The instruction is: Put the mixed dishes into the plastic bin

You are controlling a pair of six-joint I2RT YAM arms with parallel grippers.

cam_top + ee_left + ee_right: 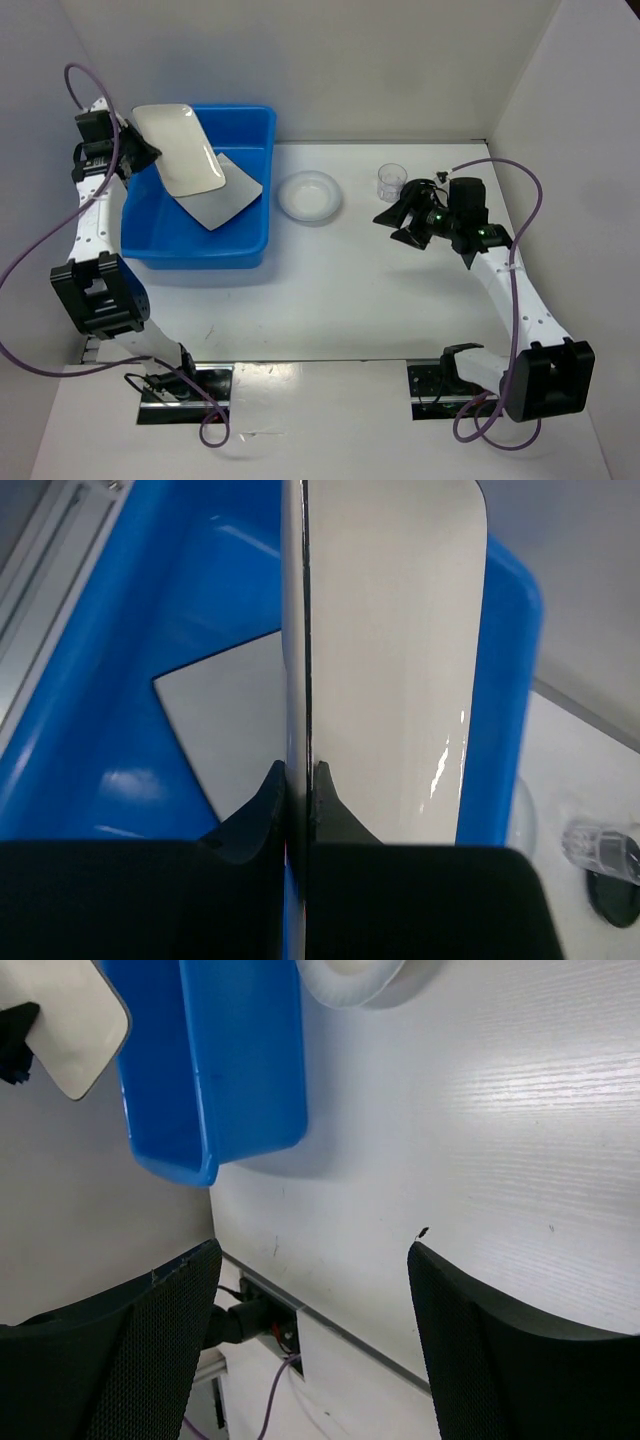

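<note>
1. Your left arm (95,225) and right arm (515,290) have white links and bulky black joint housings.
2. A purple cable (67,78) loops off your left arm; a second purple cable (541,190) runs along your right.
3. Your left hand (296,780) has smooth black fingers.
4. Your right hand (314,1340) has black, mesh-textured fingers.
5. Small green lights (438,215) glow near your right wrist.

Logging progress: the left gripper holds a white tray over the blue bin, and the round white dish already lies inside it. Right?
Not quite. The round white dish sits on the table, right of the blue bin, as the top view shows. The rest holds.
</note>
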